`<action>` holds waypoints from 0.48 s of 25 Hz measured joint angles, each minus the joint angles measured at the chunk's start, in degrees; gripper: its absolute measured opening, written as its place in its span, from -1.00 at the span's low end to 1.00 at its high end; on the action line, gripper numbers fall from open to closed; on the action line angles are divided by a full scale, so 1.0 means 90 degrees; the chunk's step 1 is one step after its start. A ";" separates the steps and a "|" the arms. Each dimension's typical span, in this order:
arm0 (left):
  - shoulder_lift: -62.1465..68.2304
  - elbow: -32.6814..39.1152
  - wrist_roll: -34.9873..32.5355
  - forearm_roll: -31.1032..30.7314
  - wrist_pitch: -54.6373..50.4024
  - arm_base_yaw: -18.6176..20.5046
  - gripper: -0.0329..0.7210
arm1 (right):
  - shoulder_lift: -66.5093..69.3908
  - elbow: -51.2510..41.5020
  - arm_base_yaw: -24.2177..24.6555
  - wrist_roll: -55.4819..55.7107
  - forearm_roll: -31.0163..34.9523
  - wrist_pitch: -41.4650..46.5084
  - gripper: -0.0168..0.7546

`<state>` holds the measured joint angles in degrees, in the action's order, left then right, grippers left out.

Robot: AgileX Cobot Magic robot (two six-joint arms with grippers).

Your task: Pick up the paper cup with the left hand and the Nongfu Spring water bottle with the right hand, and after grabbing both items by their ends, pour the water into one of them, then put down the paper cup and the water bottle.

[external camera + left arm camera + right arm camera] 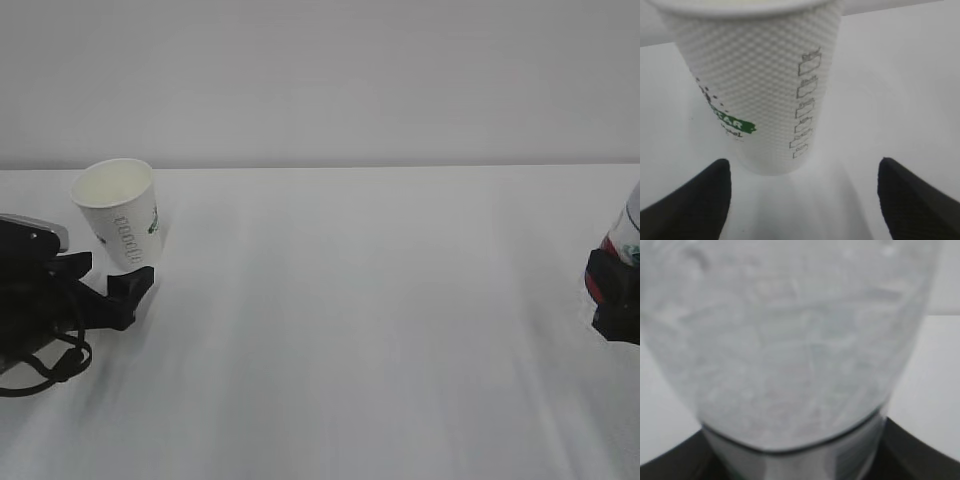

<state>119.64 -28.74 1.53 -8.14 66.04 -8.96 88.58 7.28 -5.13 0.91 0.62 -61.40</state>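
Claw tips of the left claw (802, 200) stand wide open, flanking the cup (755, 90) at frame centre. Close low on its base. At right edge, your right claw (615, 295) grips the bottle (627, 235); keep it steady.

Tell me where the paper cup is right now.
The paper cup stands upright at the far left of the exterior view, just beyond the left hand; the left wrist view shows it between the open jaws, which are clear of it.
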 joint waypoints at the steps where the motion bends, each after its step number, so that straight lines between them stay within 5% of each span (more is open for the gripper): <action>1: 0.0021 -0.0005 0.0000 0.0057 0.0000 0.0000 0.92 | 0.0000 0.0000 0.0000 0.0000 0.0000 0.0000 0.21; 12: 0.0499 -0.0540 0.0000 0.0301 0.0000 0.0000 0.92 | 0.0000 0.0000 0.0000 0.0000 0.0011 0.0000 0.21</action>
<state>124.14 -33.60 1.53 -5.43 66.04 -8.96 88.58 7.28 -5.13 0.91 0.72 -61.40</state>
